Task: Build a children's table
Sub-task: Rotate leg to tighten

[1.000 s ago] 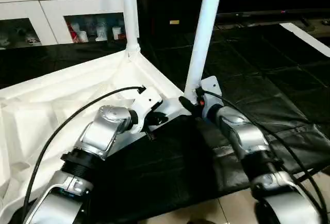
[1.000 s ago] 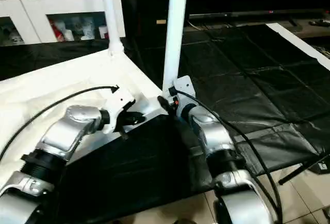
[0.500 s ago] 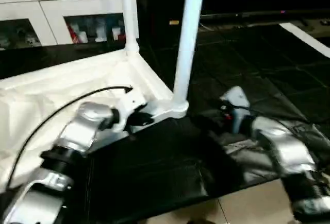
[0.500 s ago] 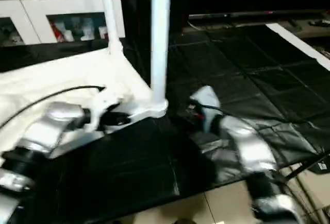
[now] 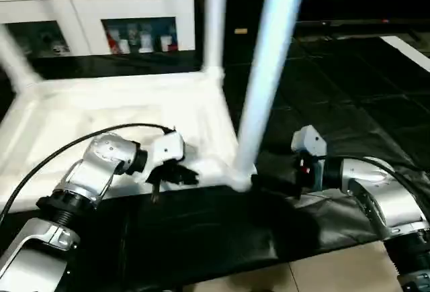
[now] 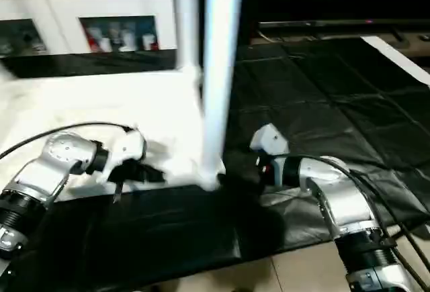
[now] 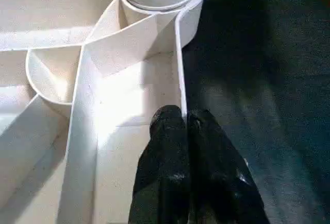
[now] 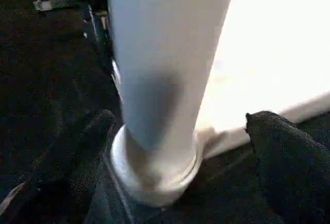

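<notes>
The white table top (image 5: 121,104) lies upside down with its ribs up. A near leg (image 5: 269,70) stands in the front corner socket. A second leg (image 5: 215,17) rises at the far corner and a third (image 5: 15,60) at the left. My left gripper (image 5: 188,176) sits at the front edge, shut on the thin rim wall (image 7: 179,69) close to the near socket. My right gripper (image 5: 265,183) points at the near leg's base (image 8: 154,175), open wide. One of its fingers (image 8: 93,131) stands on each side of the leg, apart from it.
A white cabinet with glass doors (image 5: 101,17) stands behind the table top. A black sheet covers the work table to the right and lies under my forearms. Pale tiles (image 5: 322,272) show at the front edge.
My right gripper has opened and come off the near leg's base; its fingers now stand spread beside it. The table top has turned, bringing the left leg into sight. The left gripper keeps its grip.
</notes>
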